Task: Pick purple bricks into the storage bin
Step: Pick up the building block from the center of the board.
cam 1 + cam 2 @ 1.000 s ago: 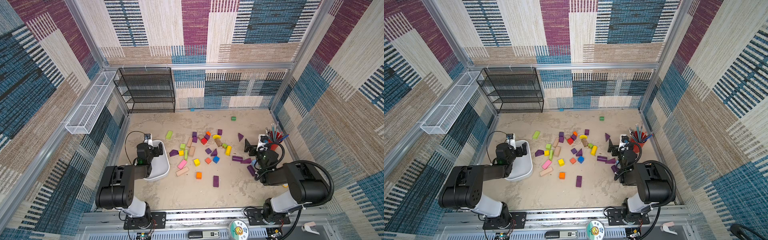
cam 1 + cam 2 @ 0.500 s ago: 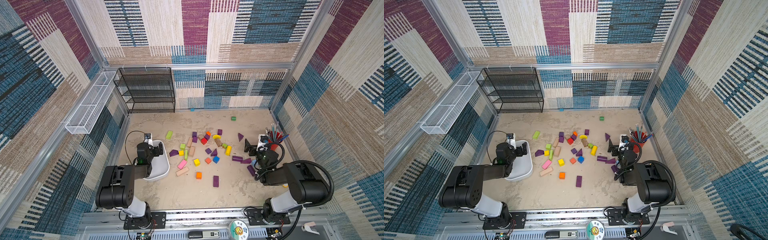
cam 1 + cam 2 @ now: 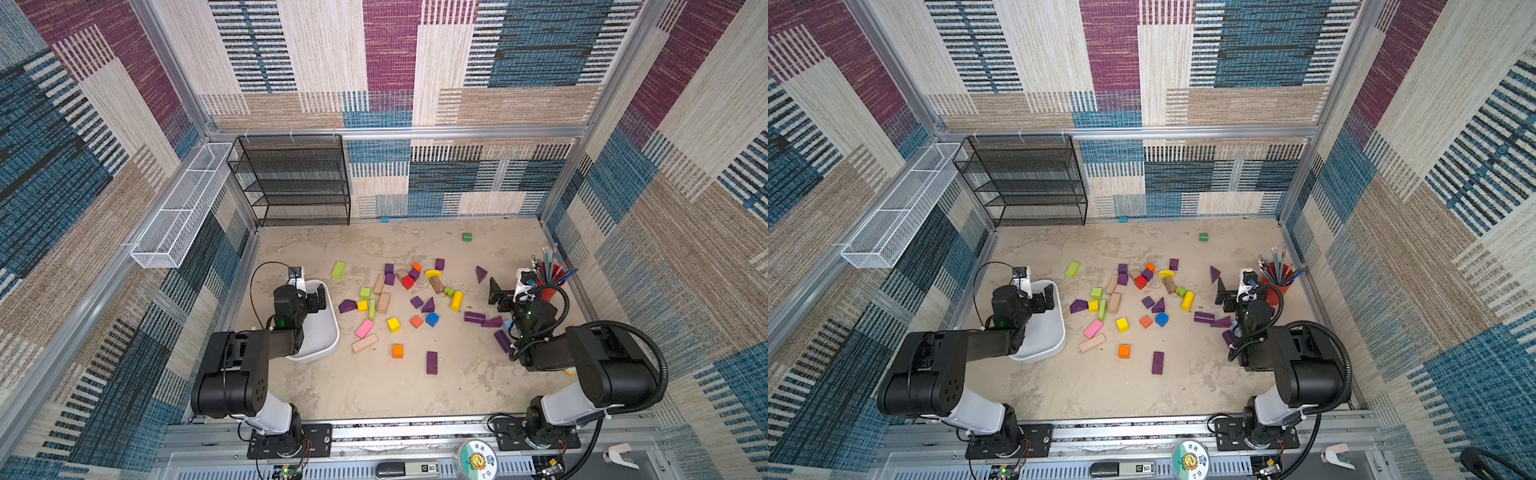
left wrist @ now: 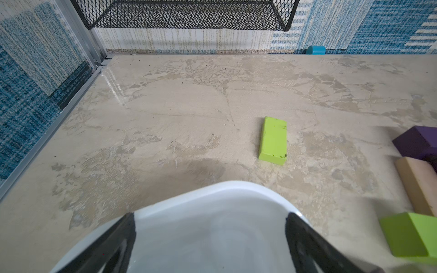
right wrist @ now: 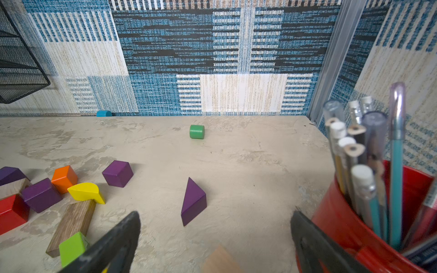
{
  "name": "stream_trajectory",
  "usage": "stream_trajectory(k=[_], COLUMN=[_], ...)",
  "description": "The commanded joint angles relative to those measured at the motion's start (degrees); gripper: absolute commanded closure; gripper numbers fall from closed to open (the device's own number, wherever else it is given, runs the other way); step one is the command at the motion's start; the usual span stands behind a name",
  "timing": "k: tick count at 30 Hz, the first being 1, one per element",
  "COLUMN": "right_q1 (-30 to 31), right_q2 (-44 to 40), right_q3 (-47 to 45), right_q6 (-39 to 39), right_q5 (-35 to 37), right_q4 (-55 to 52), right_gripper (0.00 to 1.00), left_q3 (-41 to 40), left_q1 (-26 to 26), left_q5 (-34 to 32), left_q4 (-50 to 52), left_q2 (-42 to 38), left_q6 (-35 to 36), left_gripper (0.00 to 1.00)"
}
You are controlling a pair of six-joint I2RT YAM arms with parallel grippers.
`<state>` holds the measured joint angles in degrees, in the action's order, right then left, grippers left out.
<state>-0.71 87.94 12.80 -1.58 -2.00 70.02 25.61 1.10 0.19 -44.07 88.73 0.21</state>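
Purple bricks: about a dozen purple bricks (image 3: 416,301) lie loose on the table (image 3: 374,395), spread from its centre out to 3 o'clock. None is in or touching the bin.
Storage bin: the white storage bin (image 3: 328,332) sits at 9 o'clock on the table. The part of its inside that your left wrist view shows is bare.
Closest brick to the bin: a purple wedge (image 3: 347,306) lies just off the bin's 2 o'clock side, apart from the rim.
Left fingers: your left fingers (image 4: 113,245) are spread wide and empty, hanging over the bin's 12 o'clock end.
Right fingers: your right fingers (image 5: 118,236) are also spread wide and empty, at the table's 3 o'clock edge, just beside the red pencil cup (image 5: 343,227). A purple triangular block (image 5: 194,201) lies on the table ahead of them, roughly in line with the gap.
Step in hand: this looks like the very start, picking a first brick, with nothing gripped.
Next move: you'd probably swing left off the bin toward the purple wedge, or advance and lower right over the triangular block. Close on flat faces, since slopes may squirt out.
Watch: leave the pink oblong (image 3: 364,328) and blue cube (image 3: 432,319) alone, and keep right clear of the pencil cup.
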Motion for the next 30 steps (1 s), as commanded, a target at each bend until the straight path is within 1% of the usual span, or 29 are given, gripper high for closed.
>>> stream_trajectory(k=[1,6,9,13,16,20,23,27,30], right_q1=[0.0,0.0,0.0,0.0,0.1,0.1,0.1,0.1,0.2], right_q2=[-0.1,-0.3,-0.7,-1.0,-1.2,-2.0,-3.1,-5.9,-8.2], right_q3=[0.0,-0.8,-2.0,-2.5,-3.2,-3.7,-4.2,-5.0,-5.2], right_q6=[-0.2,0.3,0.7,0.7,0.7,0.8,0.8,0.9,1.1], right_q5=[-0.5,1.0,1.6,1.6,1.9,2.2,2.5,3.2,3.9], right_q4=[2.0,3.5,5.4,6.1,7.1,7.5,7.3,6.4,4.8], right_gripper=[0.01,0.01,0.01,0.01,0.01,0.01,0.01,0.01,0.01], left_q3=[-0.2,-0.3,-1.2,-2.2,-2.8,-3.2,-3.5,-4.1,-3.5], left_q1=[0.1,0.0,-0.1,-0.3,-1.4,-2.6,-3.5,-4.5,-6.3], left_q5=[-0.3,-0.4,-3.3,-4.1,-7.8,-9.1,-11.3,-16.2,-20.0], left_q4=[-1.1,-1.1,-2.4,-3.7,-4.3,-3.4,-2.9,-0.9,2.2], left_q2=[-0.4,-0.5,-0.8,-1.3,-2.3,-4.2,-5.7,-8.6,-11.6], left_q6=[0.8,0.9,-0.2,-0.1,-0.3,0.5,0.8,-0.2,0.4], left_gripper=[0.00,0.01,0.01,0.01,0.01,0.01,0.01,0.01,0.01])
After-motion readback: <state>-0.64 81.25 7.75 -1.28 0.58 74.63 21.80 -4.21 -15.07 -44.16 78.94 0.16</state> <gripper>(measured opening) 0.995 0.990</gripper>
